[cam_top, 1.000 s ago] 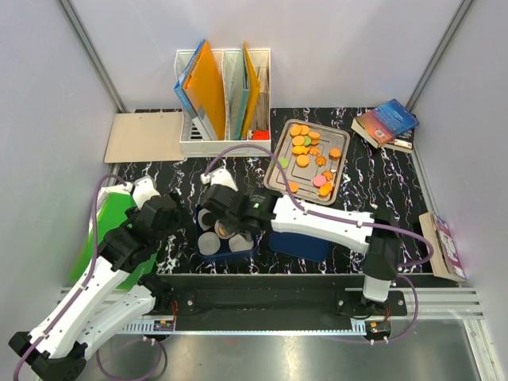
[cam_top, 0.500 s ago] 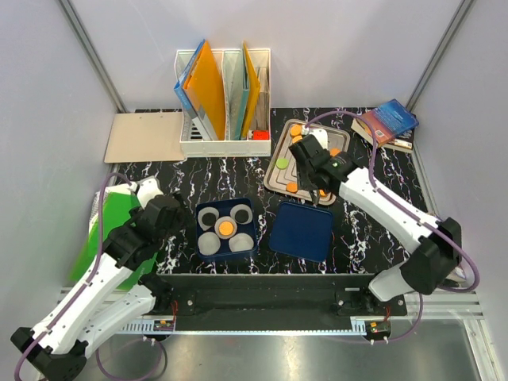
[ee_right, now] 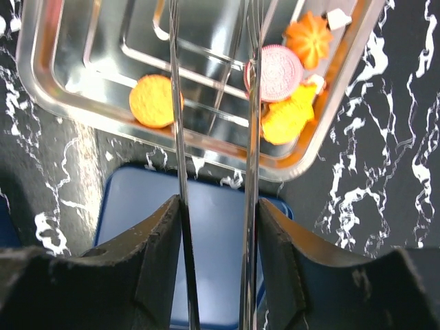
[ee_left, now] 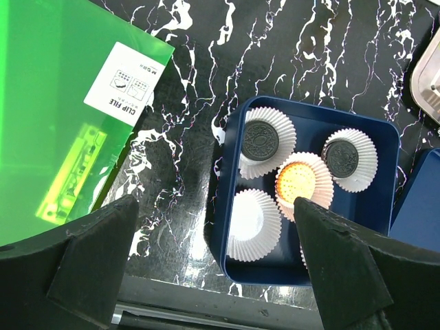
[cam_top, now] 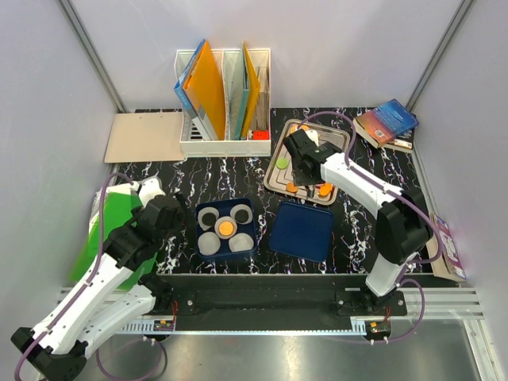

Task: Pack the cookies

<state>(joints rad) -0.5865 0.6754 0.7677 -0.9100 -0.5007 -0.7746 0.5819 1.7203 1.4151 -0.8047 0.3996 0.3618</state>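
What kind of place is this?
Probably a robot testing booth: plain grey walls surround a black marbled tabletop, two white robot arms are bolted at its edge, and a white file rack holds folders.

White file rack (cam_top: 214, 148) of folders (cam_top: 208, 87), tan clipboard (cam_top: 144, 136), stacked books (cam_top: 386, 123), green clip file (ee_left: 55, 110)

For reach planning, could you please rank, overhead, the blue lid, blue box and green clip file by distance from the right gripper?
1. Blue lid: just nearside of right gripper.
2. Blue box: further left.
3. Green clip file: far left.
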